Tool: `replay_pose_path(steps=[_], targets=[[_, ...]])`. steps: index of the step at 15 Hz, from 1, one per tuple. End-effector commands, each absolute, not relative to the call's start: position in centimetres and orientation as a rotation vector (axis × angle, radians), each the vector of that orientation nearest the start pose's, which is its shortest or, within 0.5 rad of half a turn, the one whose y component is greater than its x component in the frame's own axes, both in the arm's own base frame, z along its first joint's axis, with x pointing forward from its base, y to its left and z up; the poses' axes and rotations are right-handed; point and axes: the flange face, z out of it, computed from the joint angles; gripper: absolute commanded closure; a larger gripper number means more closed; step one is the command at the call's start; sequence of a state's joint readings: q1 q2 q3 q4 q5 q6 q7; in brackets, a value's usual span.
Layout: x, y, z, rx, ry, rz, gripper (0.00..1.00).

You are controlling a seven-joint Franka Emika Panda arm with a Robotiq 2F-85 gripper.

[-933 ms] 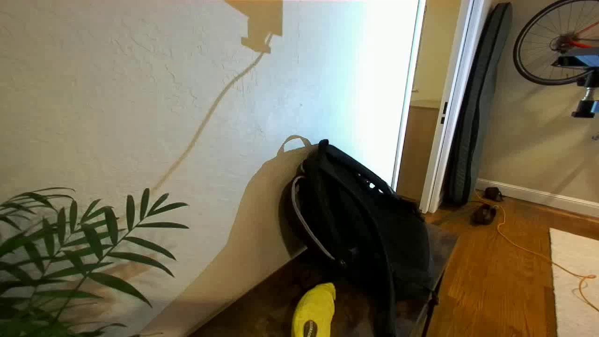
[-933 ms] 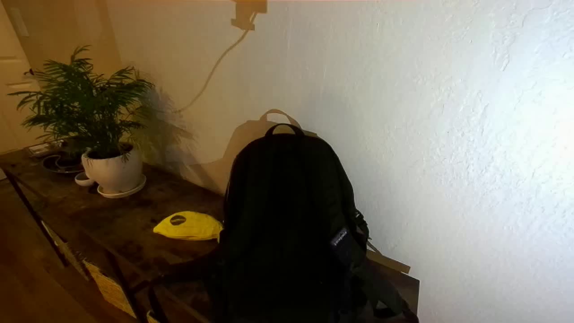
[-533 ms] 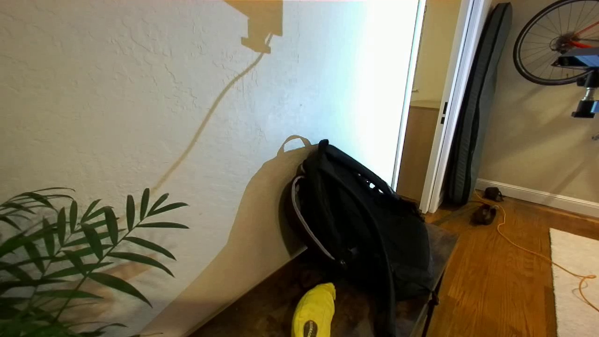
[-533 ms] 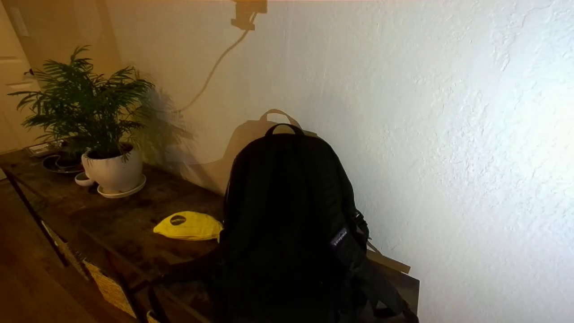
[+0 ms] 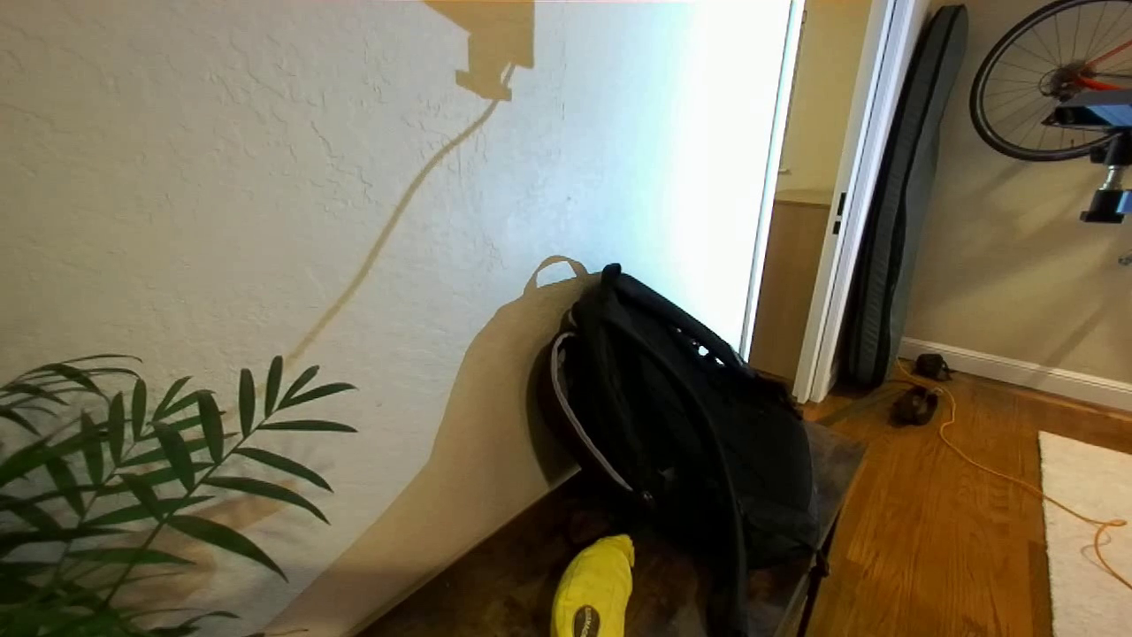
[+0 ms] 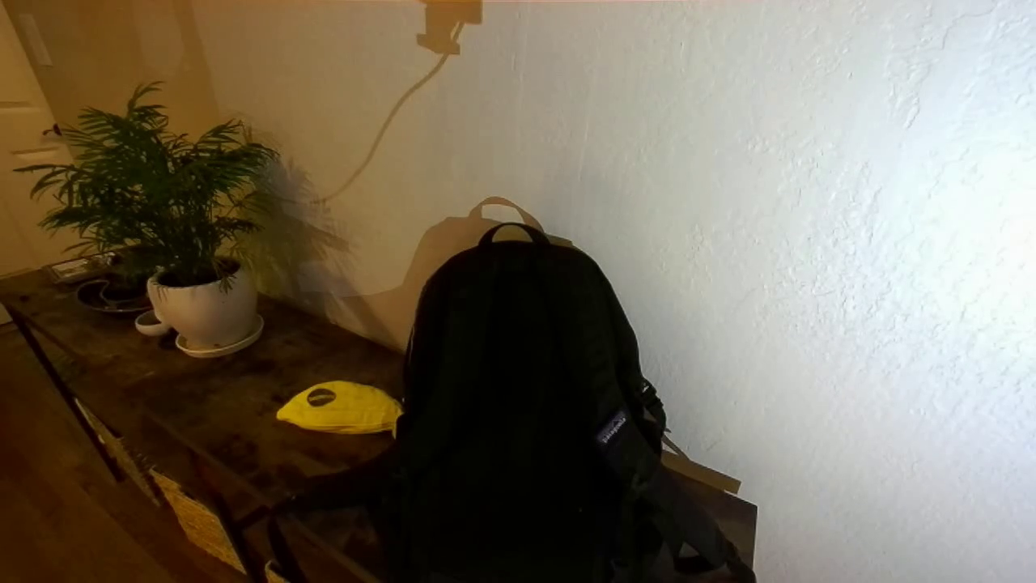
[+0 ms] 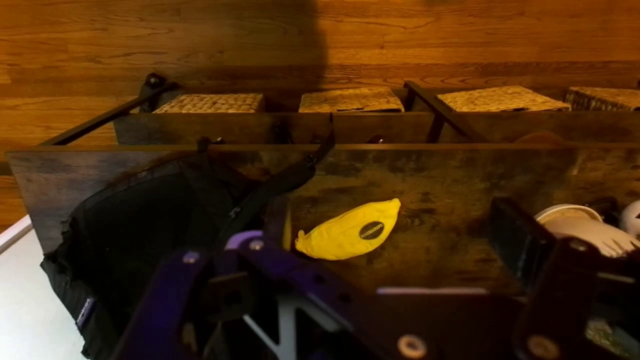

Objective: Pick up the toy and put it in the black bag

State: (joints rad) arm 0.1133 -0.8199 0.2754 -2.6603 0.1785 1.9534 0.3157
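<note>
Wrist view: below the empty, widely spread pincer point(image 7: 391, 219), the toy point(image 7: 342, 234) was seen ungrasped, with lifting and placing into the black bag point(image 7: 145, 215) left undone.

Flares to near white on the wall point(image 5: 707, 159) at one o'clock in an exterior view, greying toward nine. Throws a hard-edged shadow point(image 5: 495, 389) off the black bag point(image 5: 707, 442) to its nine o'clock side, and another, blocky with a thin tail, near twelve. In an exterior view, spreads softer shadow beside the plant point(image 6: 162, 194) at ten, glares hardest at three, and sinks the black bag into nearly featureless black toward six. In the wrist view, glows orange on the floor point(image 7: 450, 40) at one, darkens broadly at eleven, whitens out at eight. Renders the toy point(image 7: 335, 235) crisp near centre, the gripper point(image 7: 400, 230) dim, soft and purplish toward seven.
</note>
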Motion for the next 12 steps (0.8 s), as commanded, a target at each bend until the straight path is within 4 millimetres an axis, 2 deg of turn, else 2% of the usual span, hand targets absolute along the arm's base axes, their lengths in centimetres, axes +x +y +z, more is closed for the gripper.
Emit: replay_pose_path(steps=[1,5,8,9,10,12], targets=[[32.1,13.1,44.0,-3.141,0.17,-0.161,0.0],[36.3,13.5,39.5,-3.134,0.277,-0.188,0.0],[38.6,14.2,36.4,-3.148,0.34,-0.183,0.0],[37.0,13.6,37.7,-3.139,0.283,-0.18,0.0],[37.4,13.7,36.8,-3.143,0.284,-0.154,0.0],[37.6,13.7,36.7,-3.14,0.286,-0.142,0.0]])
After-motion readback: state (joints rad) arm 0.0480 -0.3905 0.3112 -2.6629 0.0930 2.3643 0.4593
